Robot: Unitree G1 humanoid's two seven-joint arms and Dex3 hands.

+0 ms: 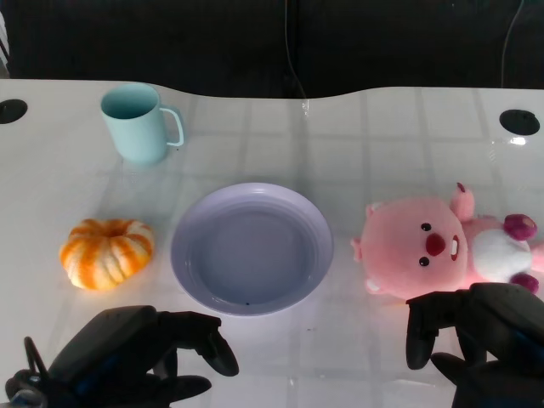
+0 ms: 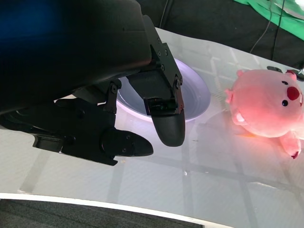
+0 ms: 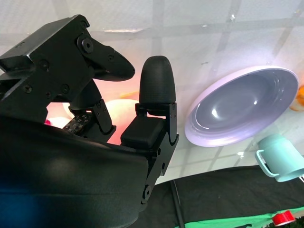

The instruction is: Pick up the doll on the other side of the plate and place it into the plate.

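My right hand (image 1: 480, 336) hovers just short of the doll (image 1: 438, 246), fingers apart, holding nothing; my left hand (image 1: 136, 357) is likewise empty. The doll lies beside the plate (image 1: 252, 248), outside it; a loose grab could let the soft body slip or nudge the plate. The pumpkin (image 1: 106, 252) and farther mug (image 1: 138, 123) block nothing.
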